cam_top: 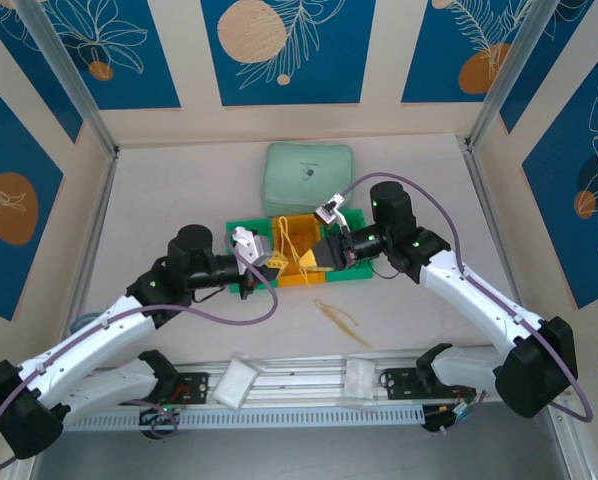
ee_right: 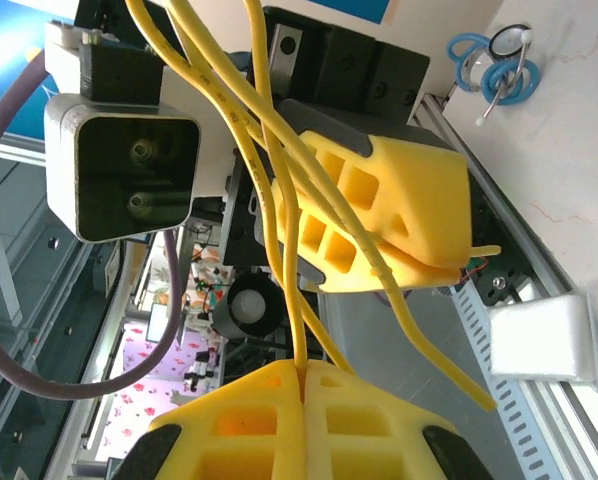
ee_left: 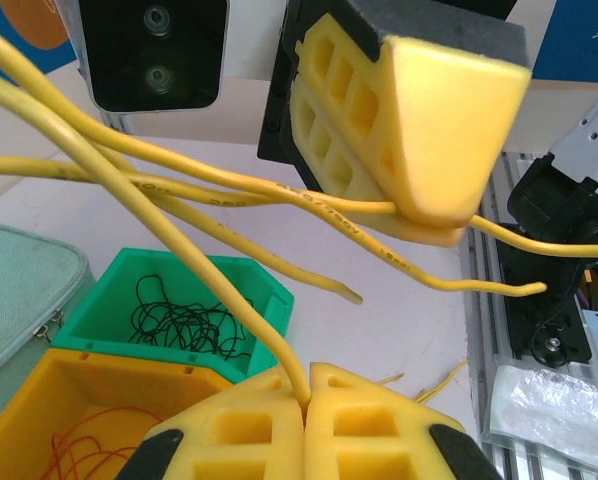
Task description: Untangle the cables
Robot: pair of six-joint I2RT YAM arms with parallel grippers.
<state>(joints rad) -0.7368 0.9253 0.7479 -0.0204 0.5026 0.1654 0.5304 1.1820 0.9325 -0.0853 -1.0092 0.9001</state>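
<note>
Several yellow cables hang in a bunch between my two grippers, above the bins. My left gripper is shut on one yellow cable, pinched between the fingertips. My right gripper faces it and is shut on another yellow strand, gripped at the tips. In the left wrist view the right gripper clamps cables whose loose ends stick out past it. Black cables lie in the green bin. Orange cables lie in the orange bin. More yellow cables lie on the table.
A mint zip pouch lies behind the bins. A light-blue coiled cord sits near the table's left front. White foam blocks rest on the front rail. Walls close in the table at the left, right and back.
</note>
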